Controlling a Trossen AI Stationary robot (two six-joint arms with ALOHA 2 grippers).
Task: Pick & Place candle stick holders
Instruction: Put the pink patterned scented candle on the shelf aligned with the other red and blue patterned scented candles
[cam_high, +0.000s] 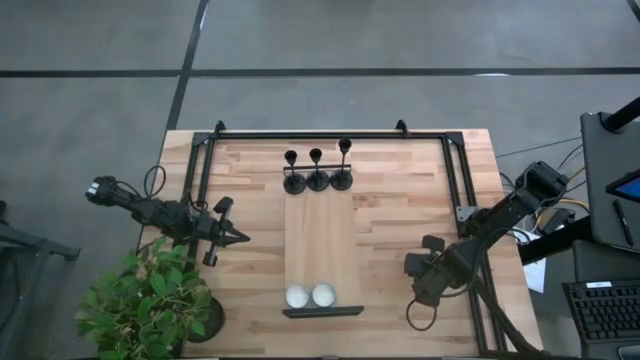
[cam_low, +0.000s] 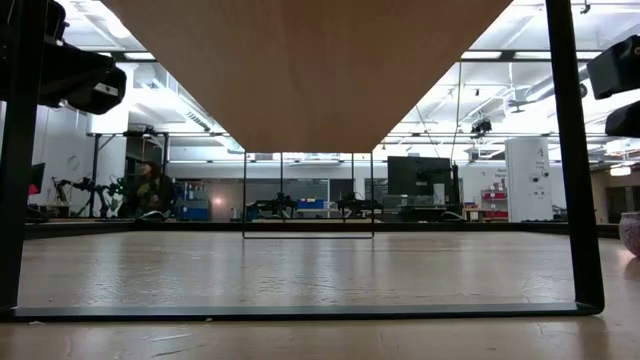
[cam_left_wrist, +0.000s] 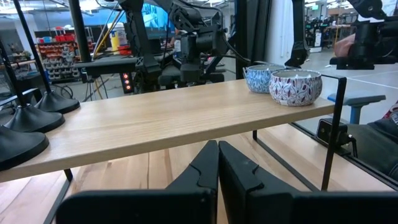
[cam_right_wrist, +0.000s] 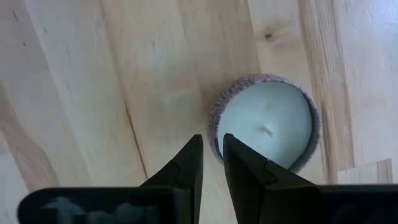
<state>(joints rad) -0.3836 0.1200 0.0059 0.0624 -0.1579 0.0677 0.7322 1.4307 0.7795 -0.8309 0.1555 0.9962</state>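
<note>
Three black candle stick holders (cam_high: 317, 178) stand on their round bases in a row at the far end of a raised wooden shelf (cam_high: 322, 240). Their bases also show in the left wrist view (cam_left_wrist: 28, 118). My left gripper (cam_high: 243, 237) is shut and empty, left of the shelf and below its top (cam_left_wrist: 217, 149). My right gripper (cam_right_wrist: 211, 146) is right of the shelf, pointing down, its fingers nearly together. It is over the rim of a white candle in a patterned cup (cam_right_wrist: 267, 127) that stands on the table. My right gripper's fingertips (cam_right_wrist: 194, 149) stand over the left rim of the candle cup (cam_right_wrist: 212, 121), seen from above. I cannot tell whether they touch it.
Two white candles in patterned cups (cam_high: 310, 296) stand at the shelf's near end and also show in the left wrist view (cam_left_wrist: 295, 87). A black metal frame (cam_high: 330, 135) runs around the table's far part. A potted plant (cam_high: 150, 300) stands at the near left corner.
</note>
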